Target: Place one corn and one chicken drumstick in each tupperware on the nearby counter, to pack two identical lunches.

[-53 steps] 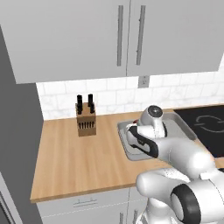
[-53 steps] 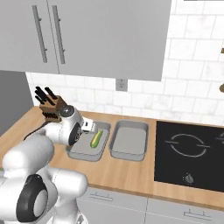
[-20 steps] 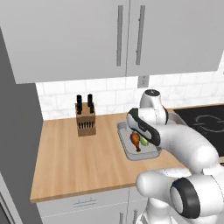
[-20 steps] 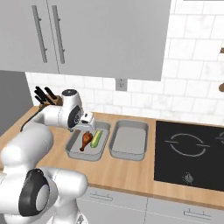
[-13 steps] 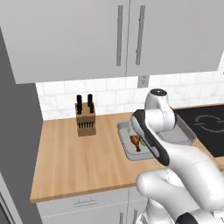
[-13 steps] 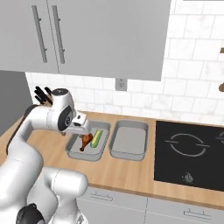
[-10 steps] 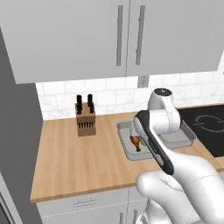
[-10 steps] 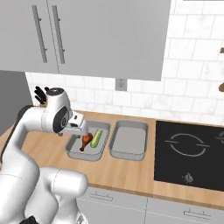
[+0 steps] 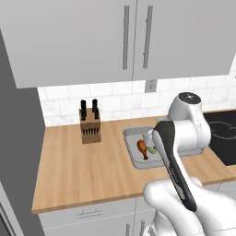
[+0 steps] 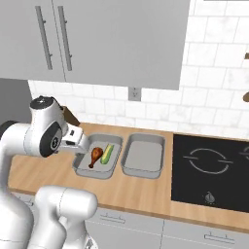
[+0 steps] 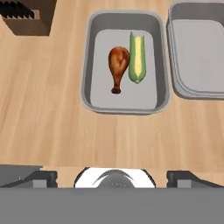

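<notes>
Since the earlier frames the arm has lifted up and pulled back from the left tupperware (image 11: pixel 124 65), where a chicken drumstick (image 11: pixel 118 65) now lies beside the corn (image 11: pixel 137 58); before, only the corn was there. Both pieces rest side by side on the floor of this grey box, close but it is hard to tell if they touch. The claw (image 11: pixel 111 177) hangs above the desk (image 9: pixel 87 166), its jaws spread wide and holding nothing. The right tupperware (image 10: pixel 143 155) sits just beside the first one and has nothing inside.

I judge the first lunch as packed, so about half of the task is done. The next move calls for fetching a second corn and a second drumstick for the right box; where these lie cannot be told from these views.
</notes>
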{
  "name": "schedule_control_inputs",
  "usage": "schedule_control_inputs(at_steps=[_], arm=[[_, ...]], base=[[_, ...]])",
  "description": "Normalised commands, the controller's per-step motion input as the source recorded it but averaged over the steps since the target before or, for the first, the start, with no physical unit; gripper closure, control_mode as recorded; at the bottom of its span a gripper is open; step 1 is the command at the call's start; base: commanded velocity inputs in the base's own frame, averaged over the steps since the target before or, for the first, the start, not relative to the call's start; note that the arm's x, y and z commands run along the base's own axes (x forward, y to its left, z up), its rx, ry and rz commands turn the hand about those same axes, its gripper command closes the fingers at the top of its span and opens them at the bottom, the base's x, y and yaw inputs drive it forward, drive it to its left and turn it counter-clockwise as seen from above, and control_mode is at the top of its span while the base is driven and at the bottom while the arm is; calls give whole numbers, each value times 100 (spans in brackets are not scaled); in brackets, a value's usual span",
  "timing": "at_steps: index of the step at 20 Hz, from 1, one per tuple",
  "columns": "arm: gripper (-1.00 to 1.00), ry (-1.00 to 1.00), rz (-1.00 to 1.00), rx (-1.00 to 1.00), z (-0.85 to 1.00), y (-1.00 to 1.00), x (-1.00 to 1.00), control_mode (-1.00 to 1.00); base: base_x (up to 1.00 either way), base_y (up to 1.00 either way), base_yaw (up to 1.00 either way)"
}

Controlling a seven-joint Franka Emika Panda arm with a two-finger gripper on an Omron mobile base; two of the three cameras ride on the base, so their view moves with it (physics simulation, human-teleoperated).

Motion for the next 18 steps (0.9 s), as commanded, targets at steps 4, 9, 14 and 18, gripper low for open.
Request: schedule_control_inputs(at_steps=[4,9,14,18], arm=[[-100,-29,0,0,27,-3,-45,-100],[-100,-9,0,0,5,0,-15,-100],[-100,0,0,0,0,0,-4,-100],[-100,0,0,0,0,0,-13,100]], base=[[0,0,0],[0,0,0],[0,0,0],[-72,53,9]])
